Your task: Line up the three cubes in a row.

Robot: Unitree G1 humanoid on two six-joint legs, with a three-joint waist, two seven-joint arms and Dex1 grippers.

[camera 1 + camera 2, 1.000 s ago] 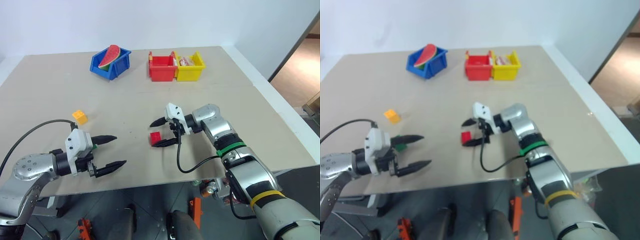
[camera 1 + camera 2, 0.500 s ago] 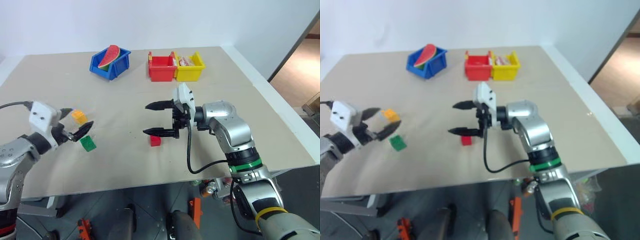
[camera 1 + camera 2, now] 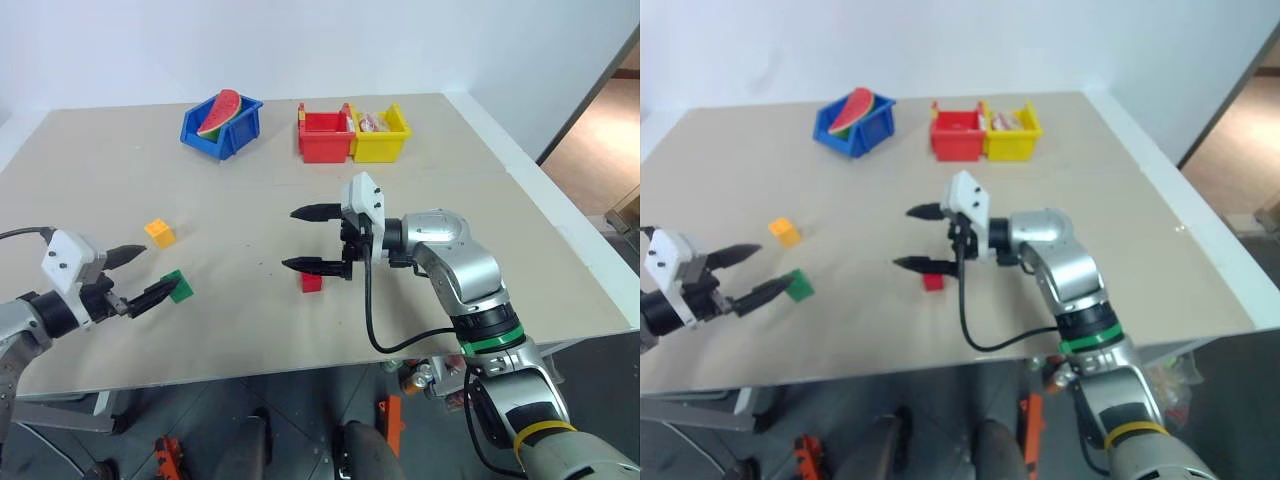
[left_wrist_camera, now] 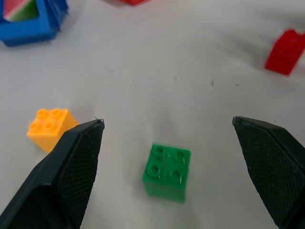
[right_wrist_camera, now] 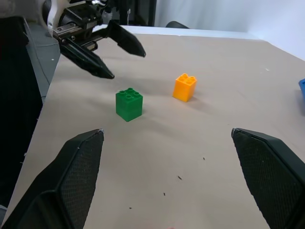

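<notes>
Three cubes lie apart on the beige table: orange-yellow cube (image 3: 159,232) at the left, green cube (image 3: 179,286) just in front of it, red cube (image 3: 312,283) in the middle. My left gripper (image 3: 163,268) hovers open and empty at the left, its lower fingertip almost at the green cube. In the left wrist view the green cube (image 4: 167,169) sits on the table ahead, between the spread fingers. My right gripper (image 3: 289,238) is open and empty, pointing left, raised above and just left of the red cube.
At the back of the table stand a blue bin (image 3: 215,148) holding a watermelon slice, a red bin (image 3: 323,148) and a yellow bin (image 3: 378,148) side by side. The table's front edge runs well nearer to me than both grippers.
My left gripper swung out to the left, uncovering the green cube. My right gripper lifted off the red cube, which stays on the table, and turned level.
</notes>
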